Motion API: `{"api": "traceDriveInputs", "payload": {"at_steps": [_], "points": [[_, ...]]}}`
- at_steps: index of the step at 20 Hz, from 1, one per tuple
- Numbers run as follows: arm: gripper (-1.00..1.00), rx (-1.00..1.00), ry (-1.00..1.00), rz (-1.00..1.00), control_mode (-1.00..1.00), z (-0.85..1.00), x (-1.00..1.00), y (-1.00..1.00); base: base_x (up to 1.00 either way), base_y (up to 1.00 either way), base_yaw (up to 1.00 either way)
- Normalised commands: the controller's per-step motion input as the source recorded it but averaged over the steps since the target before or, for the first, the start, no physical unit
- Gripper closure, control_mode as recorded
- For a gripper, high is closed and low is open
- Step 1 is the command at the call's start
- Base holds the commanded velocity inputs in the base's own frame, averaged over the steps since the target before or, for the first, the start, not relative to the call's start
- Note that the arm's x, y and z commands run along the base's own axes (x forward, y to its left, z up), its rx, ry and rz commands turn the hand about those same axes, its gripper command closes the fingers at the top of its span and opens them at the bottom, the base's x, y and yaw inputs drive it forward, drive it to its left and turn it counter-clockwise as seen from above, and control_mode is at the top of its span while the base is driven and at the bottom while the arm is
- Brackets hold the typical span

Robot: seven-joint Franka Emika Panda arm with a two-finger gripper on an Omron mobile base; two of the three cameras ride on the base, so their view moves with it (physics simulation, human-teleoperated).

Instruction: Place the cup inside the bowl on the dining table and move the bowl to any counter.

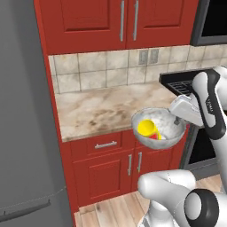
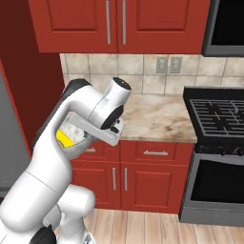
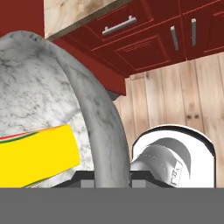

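My gripper (image 1: 178,119) is shut on the right rim of the grey-white speckled bowl (image 1: 165,125). It holds the bowl in the air just in front of the counter (image 1: 102,106), near the counter's front right corner. The yellow cup (image 1: 148,128) with its red lower part lies on its side inside the bowl. In the hand view the bowl's rim (image 3: 101,127) runs up between my fingertips, with the cup (image 3: 39,157) to its left. From the right base view my arm hides most of the bowl (image 2: 76,134) and cup (image 2: 64,138). The dining table is out of view.
A black stove (image 2: 217,114) with an oven below stands right of the counter. A tall grey fridge (image 1: 22,111) closes off the left. Red drawers and doors (image 1: 106,164) sit under the counter, red wall cabinets (image 1: 119,22) above it. Wooden floor (image 3: 175,100) lies below the bowl.
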Motion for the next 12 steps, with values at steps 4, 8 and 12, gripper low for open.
{"api": "traceDriveInputs", "payload": {"at_steps": [4, 8, 12], "points": [[1.00, 0.00, 0.00, 0.00, 1.00, 0.00, 0.00, 0.00, 0.56, 0.00, 0.00], [1.00, 0.00, 0.00, 0.00, 1.00, 0.00, 0.00, 0.00, 0.53, 0.00, 0.00], [1.00, 0.00, 0.00, 0.00, 1.00, 0.00, 0.00, 0.00, 0.45, -0.12, 0.00]]}}
